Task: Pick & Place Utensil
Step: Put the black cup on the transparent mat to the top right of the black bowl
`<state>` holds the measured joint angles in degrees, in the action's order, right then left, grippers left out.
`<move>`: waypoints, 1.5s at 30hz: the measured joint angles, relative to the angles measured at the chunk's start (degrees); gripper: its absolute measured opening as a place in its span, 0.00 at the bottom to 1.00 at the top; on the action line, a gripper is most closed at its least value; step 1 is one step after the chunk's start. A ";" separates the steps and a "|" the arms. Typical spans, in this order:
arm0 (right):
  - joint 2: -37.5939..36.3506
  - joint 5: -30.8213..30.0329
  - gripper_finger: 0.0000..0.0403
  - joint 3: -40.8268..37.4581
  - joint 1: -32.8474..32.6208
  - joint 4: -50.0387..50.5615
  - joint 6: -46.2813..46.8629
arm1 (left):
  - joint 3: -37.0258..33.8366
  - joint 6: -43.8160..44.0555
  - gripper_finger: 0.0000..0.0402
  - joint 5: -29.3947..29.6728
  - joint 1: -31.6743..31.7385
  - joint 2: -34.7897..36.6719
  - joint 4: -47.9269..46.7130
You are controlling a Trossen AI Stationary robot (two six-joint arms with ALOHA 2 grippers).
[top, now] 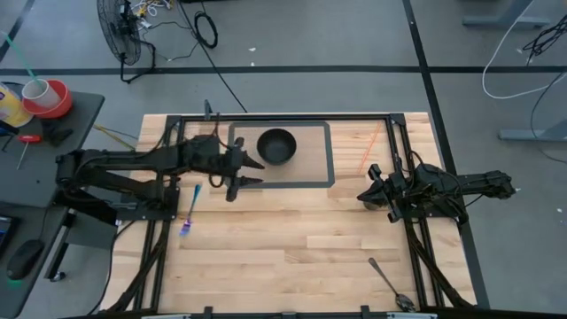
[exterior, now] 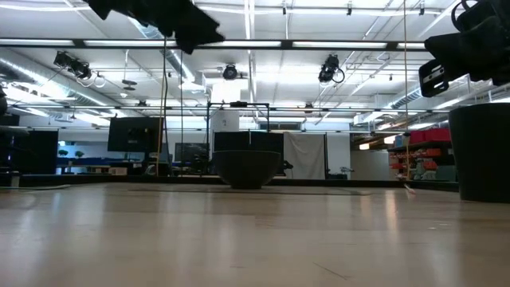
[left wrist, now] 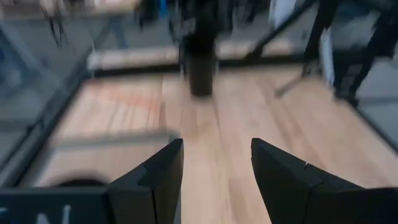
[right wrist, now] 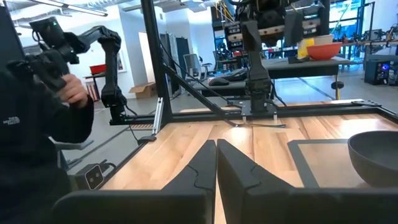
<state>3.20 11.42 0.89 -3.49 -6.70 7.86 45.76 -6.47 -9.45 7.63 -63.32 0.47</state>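
Note:
A black bowl (top: 276, 146) stands on the table inside a dark-outlined rectangle; it also shows in the low view (exterior: 247, 168) and at the edge of the right wrist view (right wrist: 373, 157). A blue and purple utensil (top: 190, 213) lies flat on the wood near the left arm. A metal spoon (top: 388, 282) lies by the near right edge. My left gripper (top: 252, 172) (left wrist: 216, 146) is open and empty, held above the table just left of the bowl. My right gripper (top: 362, 196) (right wrist: 216, 146) is shut and empty, at the table's right side.
The dark rectangle outline (top: 330, 155) frames the bowl. Black frame rails (top: 403, 146) run along the table's sides. A person in a dark sleeve (right wrist: 37, 118) stands beyond the table's near side. Bare wood (top: 292, 239) lies between the two utensils.

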 joint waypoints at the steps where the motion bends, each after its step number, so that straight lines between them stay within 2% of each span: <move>1: 0.00 0.02 0.04 0.00 0.02 0.02 0.00 | -1.00 0.09 0.48 0.03 -0.54 0.79 2.25; 4: 0.00 0.03 0.04 0.01 0.01 -0.15 0.00 | -3.62 1.41 0.48 0.09 -1.85 3.21 6.87; 10: 0.00 -1.14 0.04 0.00 0.02 -1.23 -0.11 | -8.74 4.85 0.48 0.03 -3.67 9.51 6.89; 15: 0.00 -9.00 0.04 0.00 0.02 -10.10 -1.24 | -12.91 8.15 0.48 0.19 -4.17 13.97 7.20; 22: 0.04 -13.80 0.04 0.00 0.04 -26.73 2.54 | -14.43 7.50 0.48 0.30 -4.13 16.24 7.11; 25: 0.39 -13.02 0.04 1.50 -0.39 -28.91 3.83 | -14.43 7.49 0.48 0.17 -4.29 16.21 6.74; 27: 2.59 -12.01 0.04 3.56 -1.23 -26.93 3.94 | -14.43 7.49 0.48 0.12 -4.34 16.19 6.55; 29: 7.21 -14.11 0.04 6.21 -2.51 -23.73 4.31 | -14.43 7.55 0.48 0.15 -4.57 16.19 6.22; 35: 26.88 -16.73 0.03 19.24 -8.17 -15.07 9.14 | -14.43 7.35 0.48 0.13 -4.67 16.19 5.34; 39: 39.31 -18.57 0.03 31.73 -12.76 -1.41 14.26 | -14.43 7.31 0.48 0.13 -4.67 16.15 5.12; 45: 54.05 -20.44 0.01 50.33 -19.42 21.87 31.82 | -14.43 7.29 0.48 0.16 -4.67 16.12 3.73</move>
<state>57.25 -9.02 51.21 -22.91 15.17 39.68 31.33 0.82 -9.30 2.96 -47.20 4.20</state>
